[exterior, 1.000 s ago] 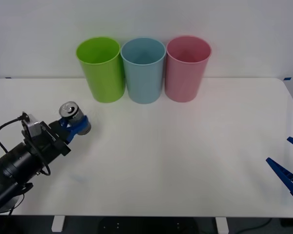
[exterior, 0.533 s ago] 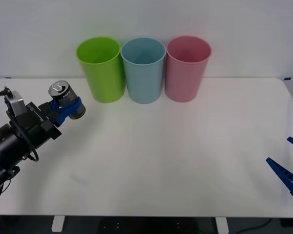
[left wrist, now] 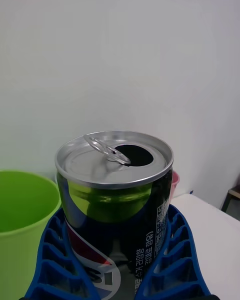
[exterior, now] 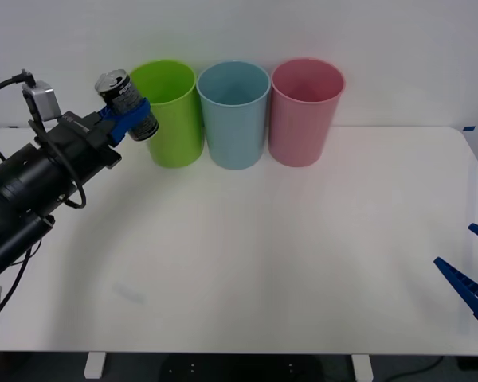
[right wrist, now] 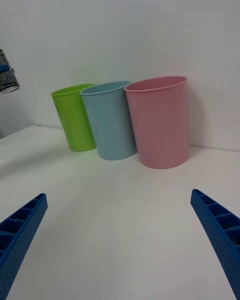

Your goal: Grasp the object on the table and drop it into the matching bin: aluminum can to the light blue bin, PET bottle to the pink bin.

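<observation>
Risk: left hand [exterior: 126, 119] clenched on aluminum can [exterior: 127, 103], aloft beside lime green bin [exterior: 169, 111]; early release = wrong bin, w/ light blue bin [exterior: 234, 114] farther along. Right hand [exterior: 472, 270] released, parked.

1. One aluminum can [exterior: 127, 105], silver-topped with a dark printed side and its pull tab opened.
2. Three cup-shaped bins in a row: one lime green bin [exterior: 168, 112], one light blue bin [exterior: 234, 114], one pink bin [exterior: 305, 110].
3. One white desk [exterior: 287, 263] carrying the three bins.
4. Two grippers: one left gripper [exterior: 124, 118] and one right gripper [exterior: 470, 274], each with two blue ribbed fingers.
</observation>
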